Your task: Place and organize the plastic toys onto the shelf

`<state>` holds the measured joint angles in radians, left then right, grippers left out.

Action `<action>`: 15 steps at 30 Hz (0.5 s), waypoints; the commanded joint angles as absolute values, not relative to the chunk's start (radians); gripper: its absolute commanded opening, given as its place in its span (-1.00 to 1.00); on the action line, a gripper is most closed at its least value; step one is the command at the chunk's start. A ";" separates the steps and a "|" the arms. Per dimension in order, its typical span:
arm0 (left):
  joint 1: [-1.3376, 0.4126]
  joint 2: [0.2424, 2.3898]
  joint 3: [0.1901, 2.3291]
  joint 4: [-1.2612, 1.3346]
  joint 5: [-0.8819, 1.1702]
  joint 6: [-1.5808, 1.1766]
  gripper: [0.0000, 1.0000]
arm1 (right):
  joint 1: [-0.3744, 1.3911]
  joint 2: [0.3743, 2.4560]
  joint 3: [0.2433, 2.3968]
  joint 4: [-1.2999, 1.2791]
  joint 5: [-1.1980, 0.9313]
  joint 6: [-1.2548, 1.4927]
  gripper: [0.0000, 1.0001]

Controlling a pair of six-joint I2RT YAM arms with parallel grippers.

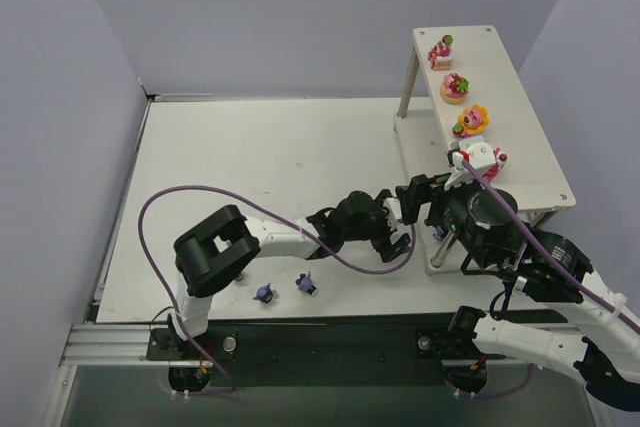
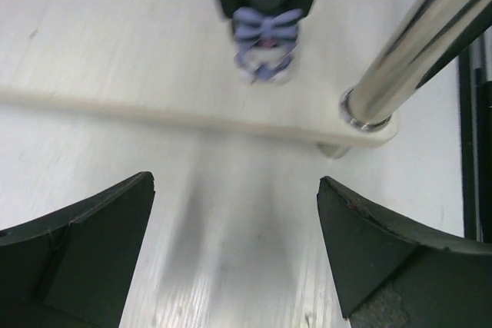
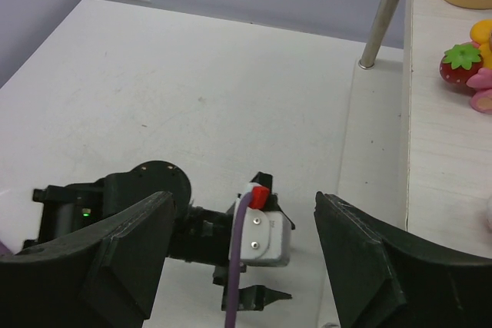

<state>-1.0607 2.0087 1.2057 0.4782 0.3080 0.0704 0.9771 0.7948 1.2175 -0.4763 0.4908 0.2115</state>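
left arm: left arm runs low from its base at the tabletop's near edge rightward across the white tabletop. Elbow up, wrist aimed at the near-left corner of the shelf.
left gripper: left gripper has its jaws wide apart with nothing between them. It is level with the edge of the lower board.
right arm: right arm comes up from the near-right and folds back over the shelf's near end. Its wrist sits above the top board's left edge.
right gripper: right gripper has its jaws apart and empty, hanging over the left arm's wrist.
shelf: off-white two-tier shelf stands at the tabletop's right edge, slim metal legs at the corners.
lower board: dark blue-purple eared plastic figurine stands upright on the lower board. It is just behind the board's edge, left of the chrome corner leg, and clear of both fingers.
top board: pink-and-red cake-like plastic toy, orange-rimmed tart-like toy and yellow flower-like toy sit in a row along the left long edge. Can't tell what sits under the right wrist.
tabletop: two more small dark blue-purple figurines lie near the near edge, left of the middle, close together but not touching.
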 commanded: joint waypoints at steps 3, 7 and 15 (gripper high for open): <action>-1.049 1.718 0.996 0.398 -0.128 -0.197 0.95 | 0.962 0.796 1.189 -0.469 0.502 0.236 0.49; -1.016 1.593 0.882 0.246 -0.278 -0.376 0.95 | 0.959 0.796 1.170 -0.471 0.497 0.250 0.49; -0.951 1.235 0.649 0.023 -0.429 -0.613 0.92 | 0.943 0.825 1.134 -0.472 0.428 0.285 0.49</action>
<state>-0.9695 1.3823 0.7128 0.1574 -0.3008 -0.4534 0.9543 0.8028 1.1503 -0.4782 0.4641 0.2611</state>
